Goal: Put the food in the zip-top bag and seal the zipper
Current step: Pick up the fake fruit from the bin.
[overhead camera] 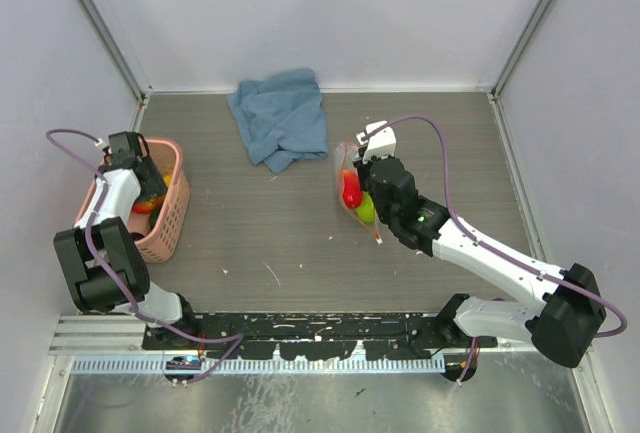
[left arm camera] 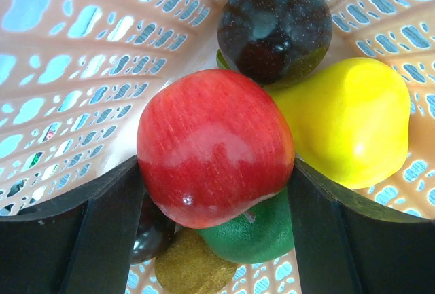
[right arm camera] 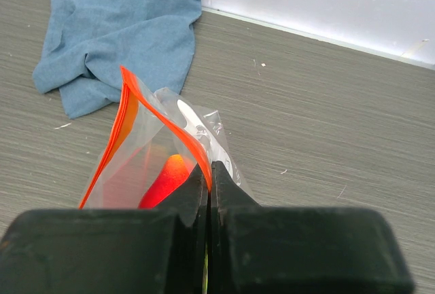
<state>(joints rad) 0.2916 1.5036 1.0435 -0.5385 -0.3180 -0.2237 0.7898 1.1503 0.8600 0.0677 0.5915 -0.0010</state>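
The pink basket (overhead camera: 172,215) at the left holds the loose food. Deep inside it, my left gripper (overhead camera: 150,185) has both fingers pressed against the sides of a red apple (left arm camera: 214,146). Around it lie a yellow fruit (left arm camera: 350,121), a dark brown one (left arm camera: 274,26), a green one (left arm camera: 255,233) and a brownish one (left arm camera: 194,267). My right gripper (right arm camera: 209,172) is shut on the zip-top bag (right arm camera: 146,151) at its red-orange zipper (right arm camera: 163,121), holding the mouth up. A red fruit (overhead camera: 352,193) and a green fruit (overhead camera: 366,211) sit inside the bag.
A crumpled blue cloth (overhead camera: 282,115) lies at the back of the table, just left of the bag. The basket's lattice wall (left arm camera: 81,70) closes in around my left fingers. White walls border the table on three sides.
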